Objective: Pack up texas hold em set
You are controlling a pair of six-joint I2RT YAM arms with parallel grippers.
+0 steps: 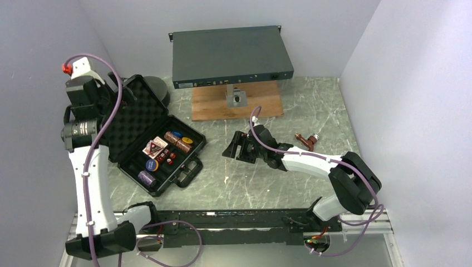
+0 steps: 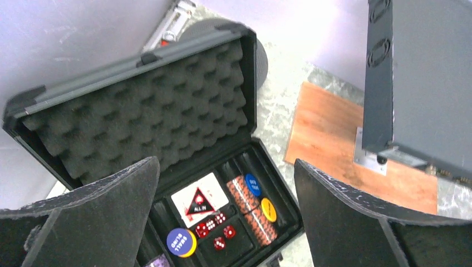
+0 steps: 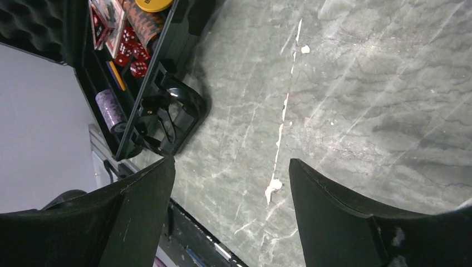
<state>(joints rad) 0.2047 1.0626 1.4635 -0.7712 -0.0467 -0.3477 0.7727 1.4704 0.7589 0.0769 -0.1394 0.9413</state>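
The black briefcase [image 1: 139, 119] lies open on the left of the table, its foam lid [image 2: 144, 117] leaning back. In its tray are a red card deck [image 2: 199, 200], a brown chip roll [image 2: 251, 208], blue discs [image 2: 252, 184], an orange disc [image 2: 268, 209], red dice [image 2: 217, 228] and a purple chip roll [image 1: 147, 178]. My left gripper [image 2: 225, 161] hangs open and empty above the case, near the lid's far side [image 1: 127, 89]. My right gripper [image 1: 236, 146] is open and empty over bare table [image 3: 231, 160], right of the case handle [image 3: 178, 117].
A big flat grey metal box [image 1: 231, 55] stands on a bracket over a wooden board [image 1: 236, 103] at the back. A black round spool [image 1: 158, 89] sits behind the lid. A small brown fitting [image 1: 306, 139] lies at the right. Walls close both sides.
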